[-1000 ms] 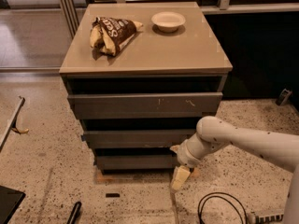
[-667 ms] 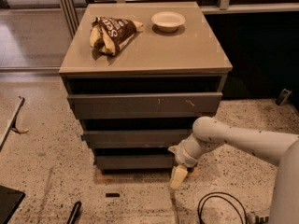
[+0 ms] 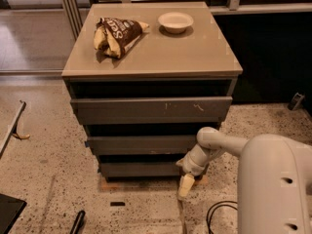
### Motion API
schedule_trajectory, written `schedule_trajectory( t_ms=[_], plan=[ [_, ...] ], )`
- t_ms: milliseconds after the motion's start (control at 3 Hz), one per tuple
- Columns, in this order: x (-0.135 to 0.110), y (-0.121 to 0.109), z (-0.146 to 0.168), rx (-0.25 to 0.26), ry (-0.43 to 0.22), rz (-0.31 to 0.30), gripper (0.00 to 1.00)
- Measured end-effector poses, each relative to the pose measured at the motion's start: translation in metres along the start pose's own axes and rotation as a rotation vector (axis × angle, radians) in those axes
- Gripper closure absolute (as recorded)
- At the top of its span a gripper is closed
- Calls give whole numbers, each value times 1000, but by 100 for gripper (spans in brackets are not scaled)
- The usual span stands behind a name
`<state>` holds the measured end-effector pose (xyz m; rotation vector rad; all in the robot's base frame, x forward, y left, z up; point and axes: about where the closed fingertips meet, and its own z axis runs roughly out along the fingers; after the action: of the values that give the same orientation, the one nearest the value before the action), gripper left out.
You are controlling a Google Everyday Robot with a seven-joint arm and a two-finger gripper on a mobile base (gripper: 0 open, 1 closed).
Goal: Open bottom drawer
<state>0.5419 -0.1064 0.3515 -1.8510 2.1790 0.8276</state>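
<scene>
The bottom drawer (image 3: 139, 169) is the lowest, smallest dark-grey flat front of the three-drawer cabinet, just above the floor. Above it sit the middle front (image 3: 141, 144) and the tall top front with pale scratch marks (image 3: 151, 110). My gripper (image 3: 186, 183) hangs at the bottom drawer's right end, its pale fingers pointing down toward the floor. My white arm (image 3: 219, 145) reaches in from the lower right, and its large near segment (image 3: 275, 184) fills that corner.
A brown snack bag (image 3: 116, 34) and a white bowl (image 3: 175, 21) lie on the cabinet's beige top (image 3: 195, 57). A black cable (image 3: 219, 213) loops on the speckled floor at the lower right. A dark object (image 3: 9, 211) sits at the lower left corner.
The arm has shifted left and its near segment now looms much larger at the lower right. The gripper stays at the bottom drawer's right end. The drawers look unchanged.
</scene>
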Motion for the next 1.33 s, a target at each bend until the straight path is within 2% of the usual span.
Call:
schedule_trajectory(
  t_ms=[333,667,1000,1333],
  plan=[
    [29,-28,35,-43,-51,59,0],
    [47,-54,52,-14,-196,104,0],
    [53,-65,44,70,-369,99,0],
    [48,-69,33,146,-501,54,0]
  ],
)
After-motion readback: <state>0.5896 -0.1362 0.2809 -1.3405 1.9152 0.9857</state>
